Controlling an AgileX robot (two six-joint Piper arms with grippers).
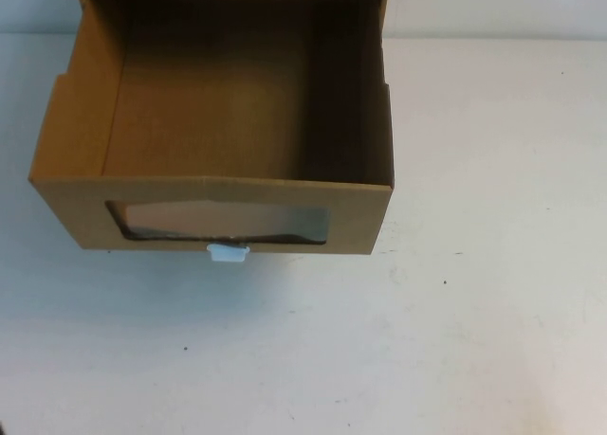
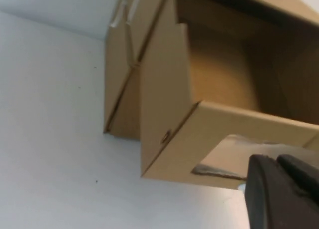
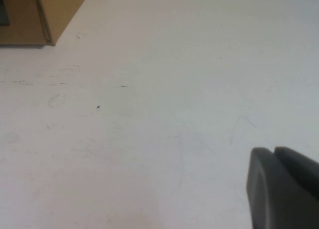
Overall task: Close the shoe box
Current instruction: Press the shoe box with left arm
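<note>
Left hand: only a dark part of it shows at the edge of its own wrist view, near the front panel of the shoe box and apart from it. Whether it is released or clenched cannot be told. It grasps nothing that can be seen.

Right hand: a dark part shows over bare table, well apart from the box, whose corner appears only at the far edge of that wrist view. Its state likewise cannot be told. Neither hand appears in the high view.

Shoe box: it stands on the white table toward the far left of the high view. The drawer is drawn well out toward the robot, its brown interior open to view and apparently empty. The front panel carries the clear window, with the small white pull tab just below it. In the left wrist view the outer sleeve shows behind the drawer's side wall, though the blur there makes its edges uncertain.

Step in hand: judged to be the approach; closing has not begun.

Next move: the left hand, being nearer, is best placed. It should meet the front panel squarely and press it straight back into the sleeve. An off-centre push could skew the drawer or slide the whole box.
</note>
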